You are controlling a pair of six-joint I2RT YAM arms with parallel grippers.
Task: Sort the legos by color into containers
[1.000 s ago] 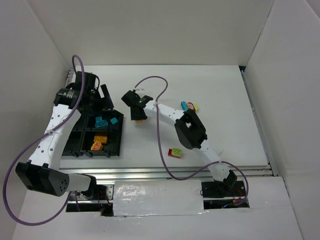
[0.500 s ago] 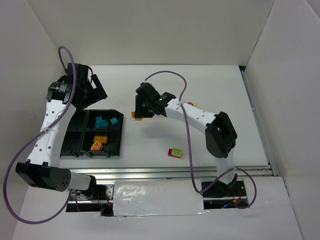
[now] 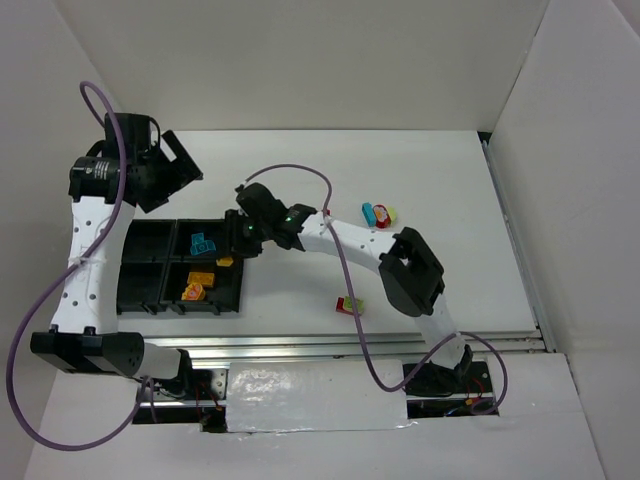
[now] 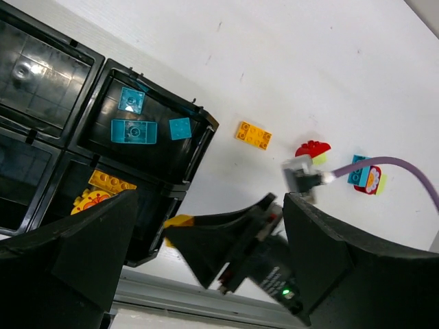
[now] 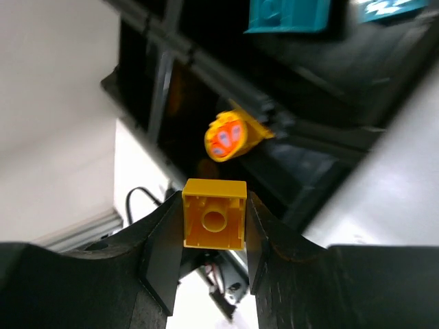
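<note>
- The right gripper (image 5: 214, 236) is clamped on a yellow brick (image 5: 214, 223). One finger presses on each side, and the face with a round ring in its middle is turned to the wrist camera.
- That brick hangs above the right side of the black tray (image 3: 145, 245), close to the near-right compartment. How high it is above the rim cannot be told.
- Straight past the held brick, inside that near-right compartment, lies a round orange piece (image 5: 230, 137) with a printed face. It sits among other orange-yellow pieces (image 4: 103, 185).
- The far-right compartment holds three cyan bricks (image 4: 134, 130), lying flat and close together.
- The tray sits by the left edge of the counter (image 3: 430, 170), toward the near-left corner.
- The left gripper (image 4: 209, 205) has its jaws spread wide with nothing between them. It is lifted over the far-left corner, looking down on the tray and the right arm.
- Just right of the tray, a loose orange-yellow brick (image 4: 253, 135) lies flat on the counter, apart from the tray wall.
- Further toward the right edge are a red domed piece (image 4: 313, 149) and a cyan-and-lime piece (image 4: 357, 177), near each other about mid-counter.
- A red-and-green brick (image 3: 354, 306) lies alone close to the near edge, with the right arm's purple cable passing just beside it.
</note>
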